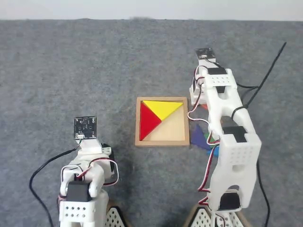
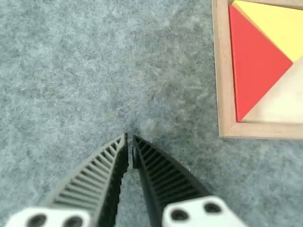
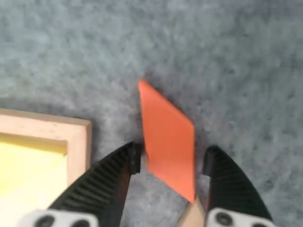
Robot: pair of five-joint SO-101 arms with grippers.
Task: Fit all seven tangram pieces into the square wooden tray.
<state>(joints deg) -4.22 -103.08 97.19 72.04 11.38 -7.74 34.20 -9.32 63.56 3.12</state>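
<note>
No writing, number or sign can be read. The wooden tray (image 1: pixel 161 142) has plain faces. Pale specks on the black camera board (image 1: pixel 85 127), toward the near left corner of the tabletop (image 1: pixel 71 66), are too small to make out.

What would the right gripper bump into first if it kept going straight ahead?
Most likely the orange piece, lying on the carpet between the open fingers of the right gripper. How close it is, I cannot tell.

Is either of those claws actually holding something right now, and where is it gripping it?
Nothing is held. The right gripper stands open astride the orange piece, gaps showing on both sides. The left gripper is shut on nothing.
</note>
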